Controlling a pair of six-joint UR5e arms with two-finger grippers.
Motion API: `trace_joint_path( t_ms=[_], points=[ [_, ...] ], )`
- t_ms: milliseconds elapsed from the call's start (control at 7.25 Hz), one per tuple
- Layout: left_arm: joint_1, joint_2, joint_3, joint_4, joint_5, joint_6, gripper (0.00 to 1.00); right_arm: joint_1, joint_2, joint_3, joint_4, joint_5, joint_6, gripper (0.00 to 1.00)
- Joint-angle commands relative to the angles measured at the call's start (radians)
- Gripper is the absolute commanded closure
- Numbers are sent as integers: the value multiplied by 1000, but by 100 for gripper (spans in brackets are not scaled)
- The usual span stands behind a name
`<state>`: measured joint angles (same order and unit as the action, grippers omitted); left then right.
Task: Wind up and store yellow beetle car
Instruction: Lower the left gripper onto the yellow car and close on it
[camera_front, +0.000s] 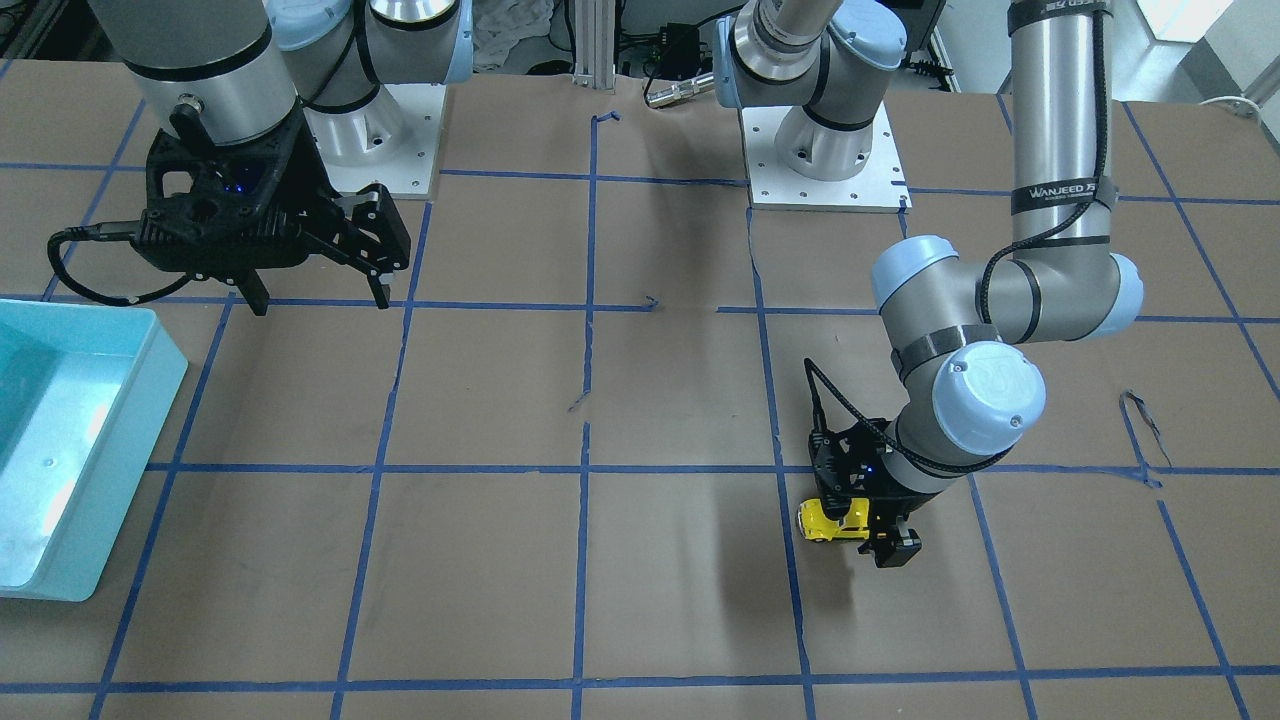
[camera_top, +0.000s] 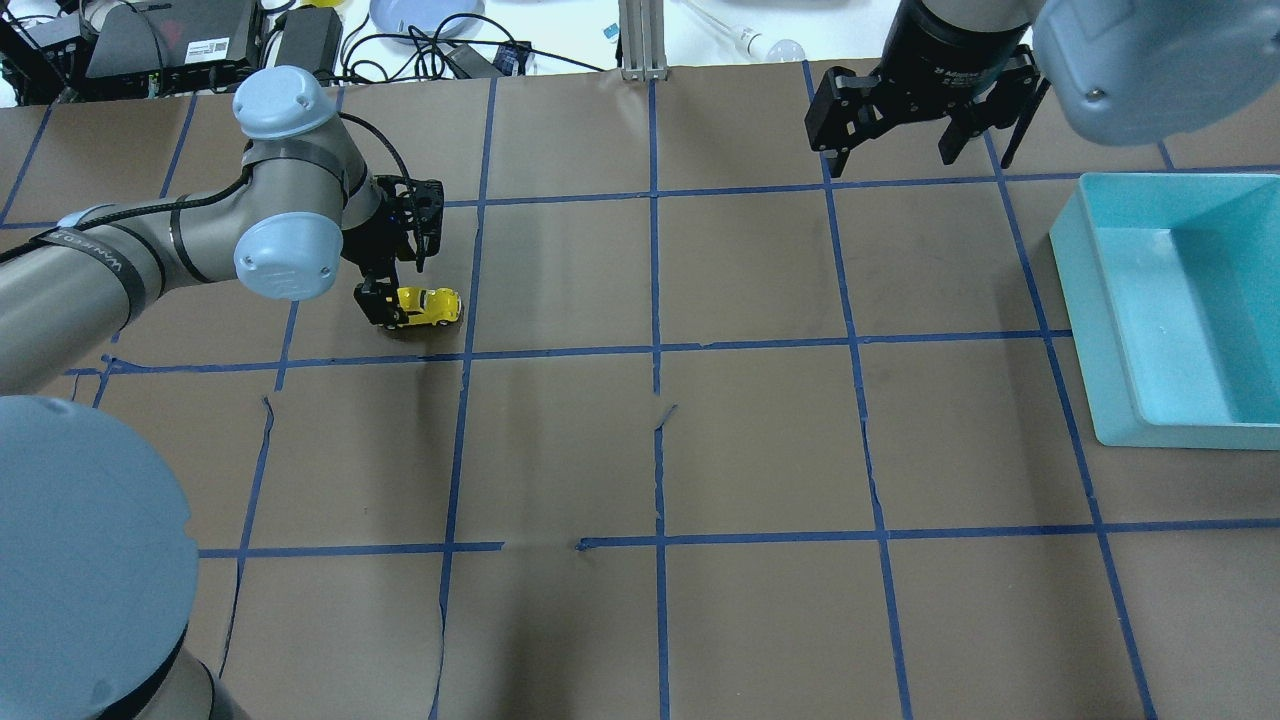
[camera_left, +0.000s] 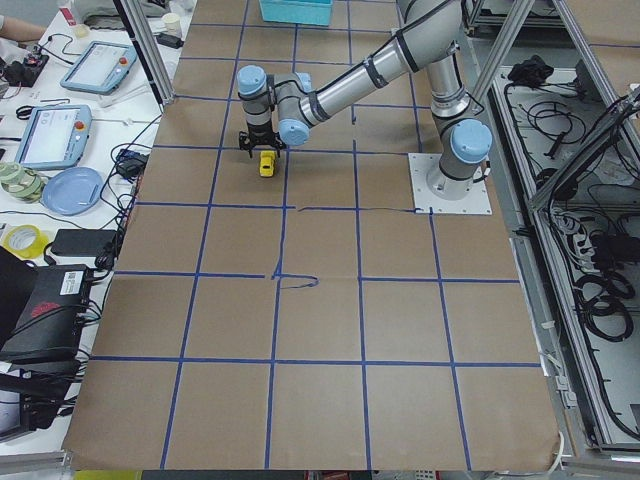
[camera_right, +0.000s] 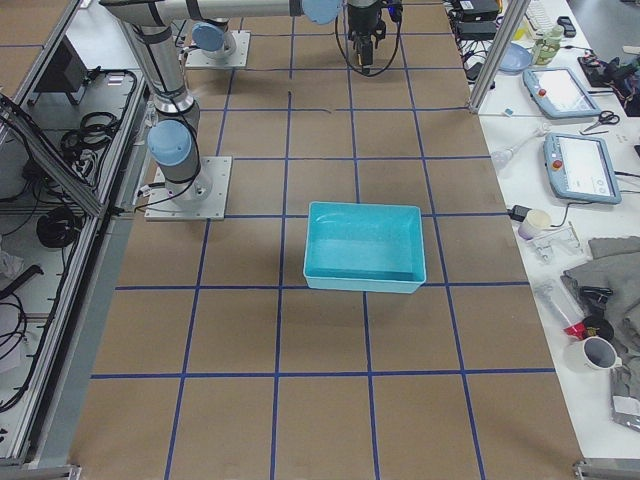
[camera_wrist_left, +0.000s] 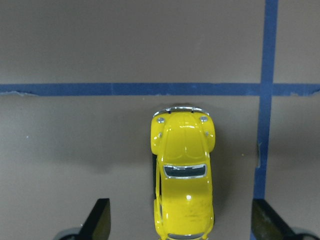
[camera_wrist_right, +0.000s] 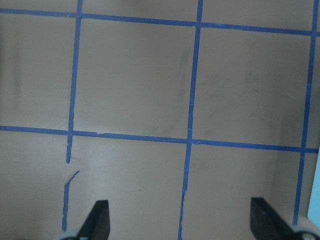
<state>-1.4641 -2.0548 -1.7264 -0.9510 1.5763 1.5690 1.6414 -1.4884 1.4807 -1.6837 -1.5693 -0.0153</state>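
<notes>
The yellow beetle car (camera_wrist_left: 182, 175) stands on its wheels on the brown table paper, just inside a blue tape corner. It also shows in the overhead view (camera_top: 430, 305), the front view (camera_front: 830, 522) and the left side view (camera_left: 267, 163). My left gripper (camera_wrist_left: 182, 222) is low over it and open. Its fingers (camera_wrist_left: 100, 220) straddle the car's rear with a gap on each side. In the overhead view the left gripper (camera_top: 398, 285) hangs at the car's left end. My right gripper (camera_top: 925, 110) is open and empty, high above the far right of the table, and sees tape grid (camera_wrist_right: 180, 222) and the teal bin's edge.
A teal bin (camera_top: 1100, 330) sits at the table's right side, also in the front view (camera_front: 165, 370) and the right side view (camera_right: 365, 275). Blue tape lines grid the brown paper. Cables and devices lie beyond the far edge.
</notes>
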Motion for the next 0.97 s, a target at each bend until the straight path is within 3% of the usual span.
trace_joint_path(
  t_ms=[0, 138, 552, 828],
  points=[
    [1, -1, -27, 21, -4, -35, 2, 0, 0, 0, -1, 0, 0, 0],
    [1, -1, -39, 53, -13, -34, 7, 0, 0, 0, -1, 0, 0, 0],
    [1, -16, -35, 78, -4, 51, 49, 0, -1, 0, 1, 0, -2, 0],
    [1, -19, -29, 93, -2, 52, 85, 0, -1, 0, 1, 0, -2, 0]
  ],
)
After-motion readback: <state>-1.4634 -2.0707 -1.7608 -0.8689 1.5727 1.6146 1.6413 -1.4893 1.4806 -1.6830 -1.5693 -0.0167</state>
